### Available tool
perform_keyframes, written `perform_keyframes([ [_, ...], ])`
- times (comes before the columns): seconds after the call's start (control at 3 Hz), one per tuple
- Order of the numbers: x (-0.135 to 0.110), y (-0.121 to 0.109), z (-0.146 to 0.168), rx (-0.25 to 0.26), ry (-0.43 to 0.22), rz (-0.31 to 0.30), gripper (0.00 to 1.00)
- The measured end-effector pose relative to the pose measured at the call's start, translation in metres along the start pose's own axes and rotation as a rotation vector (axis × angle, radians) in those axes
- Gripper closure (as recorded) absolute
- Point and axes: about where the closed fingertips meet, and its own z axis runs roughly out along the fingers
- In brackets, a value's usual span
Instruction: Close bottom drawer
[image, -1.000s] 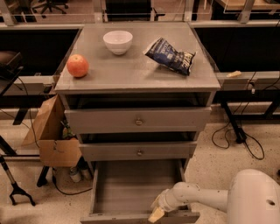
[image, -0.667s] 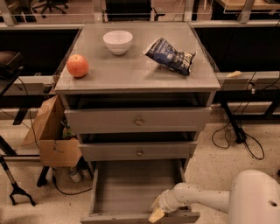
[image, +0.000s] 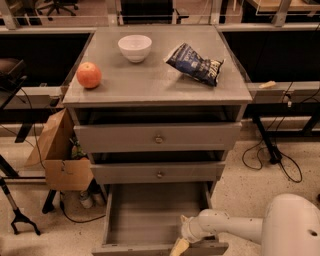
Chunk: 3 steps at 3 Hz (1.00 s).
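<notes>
The bottom drawer (image: 150, 212) of the grey cabinet is pulled far out, its grey plank floor bare and its front edge at the bottom of the view. My gripper (image: 180, 246) reaches in from the lower right on a white arm (image: 225, 227). Its tan tip rests at the drawer's front right edge, partly cut off by the frame. The two upper drawers (image: 158, 137) with small brass knobs sit nearly closed.
On the cabinet top (image: 150, 85) are a white bowl (image: 135, 47), an orange-red fruit (image: 88, 75) and a dark blue snack bag (image: 196, 64). An open cardboard box (image: 57, 152) stands at the left of the cabinet. Cables (image: 272, 160) lie on the floor at right.
</notes>
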Motion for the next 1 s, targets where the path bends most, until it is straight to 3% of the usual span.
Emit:
perform_keyframes([
  [0.67, 0.003, -0.001, 0.000, -0.001, -0.011, -0.017, 0.00],
  [1.0, 0.017, -0.010, -0.004, 0.020, -0.018, -0.046, 0.00],
])
